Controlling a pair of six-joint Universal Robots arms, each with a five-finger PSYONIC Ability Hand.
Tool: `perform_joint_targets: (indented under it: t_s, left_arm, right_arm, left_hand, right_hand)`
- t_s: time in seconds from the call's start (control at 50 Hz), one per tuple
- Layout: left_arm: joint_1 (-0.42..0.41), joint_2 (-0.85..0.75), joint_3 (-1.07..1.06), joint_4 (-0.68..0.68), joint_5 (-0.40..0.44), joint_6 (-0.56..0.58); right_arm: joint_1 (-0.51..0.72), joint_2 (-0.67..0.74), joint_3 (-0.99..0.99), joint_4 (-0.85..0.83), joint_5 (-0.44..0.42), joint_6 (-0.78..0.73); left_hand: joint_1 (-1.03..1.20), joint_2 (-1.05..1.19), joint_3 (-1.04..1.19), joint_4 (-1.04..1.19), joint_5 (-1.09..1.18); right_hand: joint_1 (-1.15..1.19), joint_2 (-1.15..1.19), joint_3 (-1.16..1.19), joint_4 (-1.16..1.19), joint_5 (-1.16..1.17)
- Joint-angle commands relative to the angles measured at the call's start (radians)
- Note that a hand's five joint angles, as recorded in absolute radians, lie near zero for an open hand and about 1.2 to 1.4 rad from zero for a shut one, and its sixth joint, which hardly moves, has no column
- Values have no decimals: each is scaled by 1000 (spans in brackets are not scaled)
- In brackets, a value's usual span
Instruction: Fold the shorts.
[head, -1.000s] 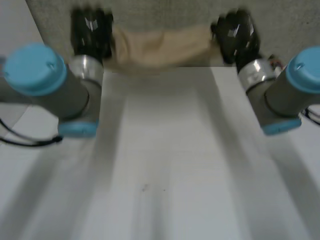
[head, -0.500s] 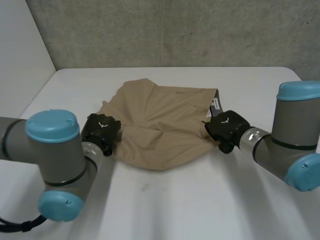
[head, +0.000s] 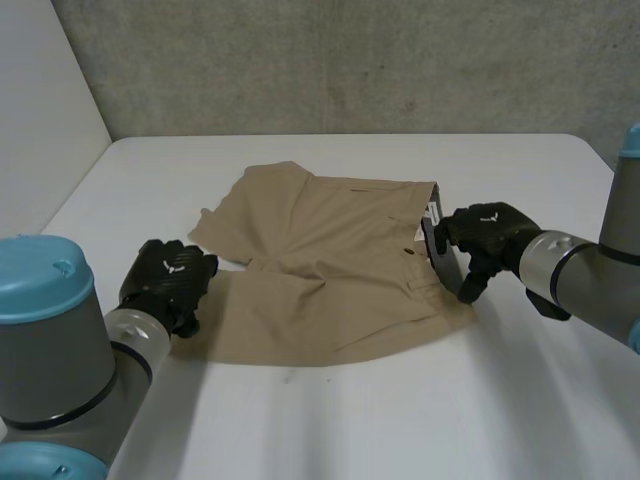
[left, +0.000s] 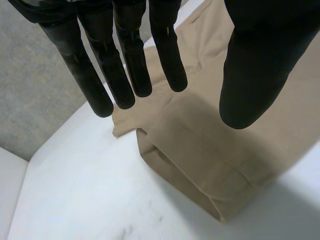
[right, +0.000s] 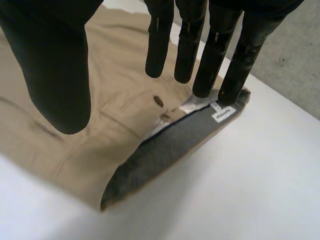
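Observation:
The tan shorts (head: 320, 270) lie in the middle of the white table (head: 400, 410), with one layer doubled over another. My left hand (head: 170, 283) hovers open just off the leg hem at the shorts' near left corner. In the left wrist view its straight fingers (left: 125, 60) and thumb are spread above that folded hem (left: 210, 165) and hold nothing. My right hand (head: 485, 237) is open at the waistband end on the right. Its fingers (right: 187, 45) hang over the grey inner waistband (right: 170, 145), a white label (right: 223, 114) and a button (right: 159, 100).
A concrete wall (head: 350, 60) runs behind the table's far edge, and a white panel (head: 40, 120) stands at the left. Bare tabletop lies in front of the shorts and to their right.
The hands came down from the far side with the shorts and laid them on the table. Both hands have now opened and let go, each drawing a little away from the cloth.

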Motion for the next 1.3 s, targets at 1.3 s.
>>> perform_joint_targets:
  t_s: [1.3]
  left_arm:
    - [50, -91, -104, 55, 83, -34]
  right_arm:
    - [-67, -120, 442, -234, -47, -120]
  left_hand:
    - [-104, -92, -100, -91, -87]
  right_hand:
    - [883, 810, 821, 813, 810]
